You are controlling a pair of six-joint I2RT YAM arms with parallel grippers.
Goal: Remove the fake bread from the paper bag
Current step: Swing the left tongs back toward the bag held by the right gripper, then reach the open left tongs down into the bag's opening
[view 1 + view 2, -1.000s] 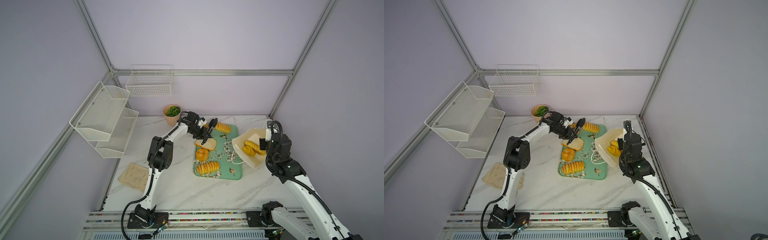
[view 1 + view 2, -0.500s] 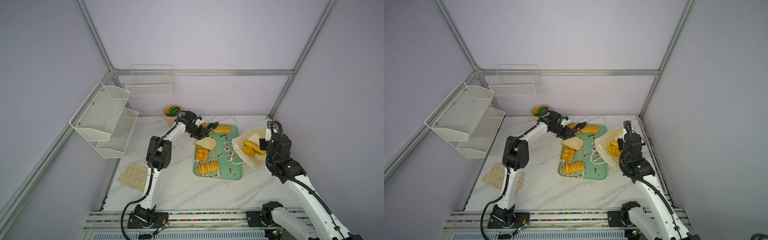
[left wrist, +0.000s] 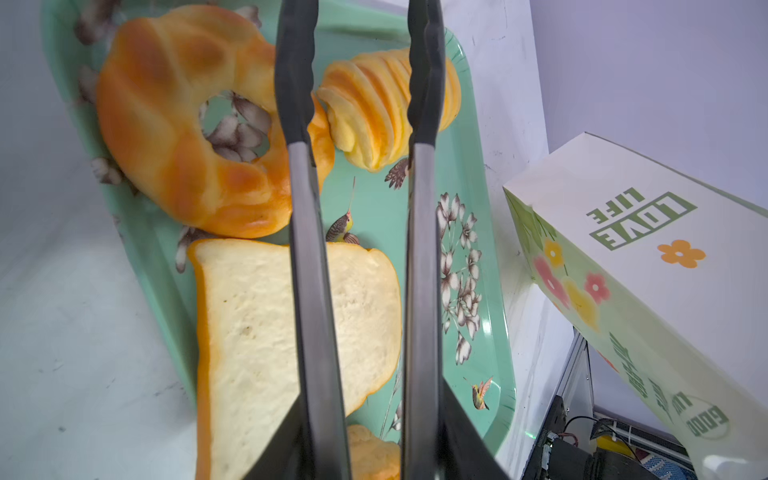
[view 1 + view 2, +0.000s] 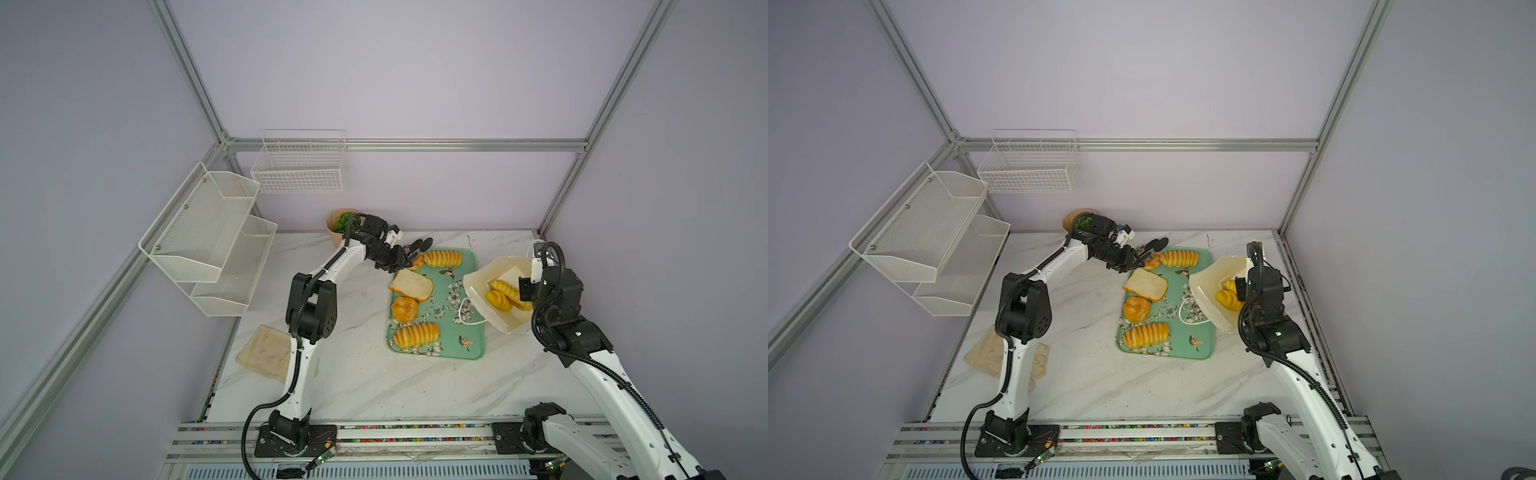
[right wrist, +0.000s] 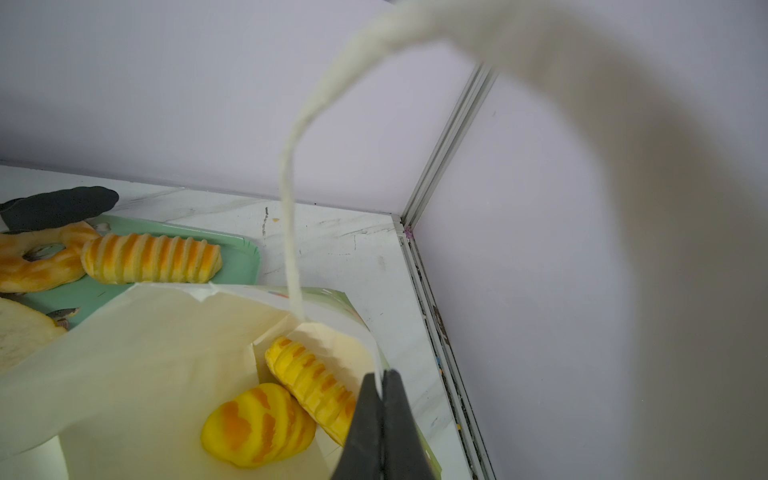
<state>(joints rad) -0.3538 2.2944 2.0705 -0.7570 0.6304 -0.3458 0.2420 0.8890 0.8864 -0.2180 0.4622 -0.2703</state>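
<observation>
Marble table: glossy golden fake bread, left fingers apart, right fingers pinching paper bag.

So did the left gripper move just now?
Yes. In a top view the left gripper has pulled back off the toast slice, toward the plant pot.

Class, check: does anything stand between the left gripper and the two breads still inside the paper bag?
Nothing visible blocks it. The paper bag gapes toward the open left gripper, the right gripper pinching its rim, and the two breads show inside. Only a ridged loaf lies low on the tray between them.
</observation>
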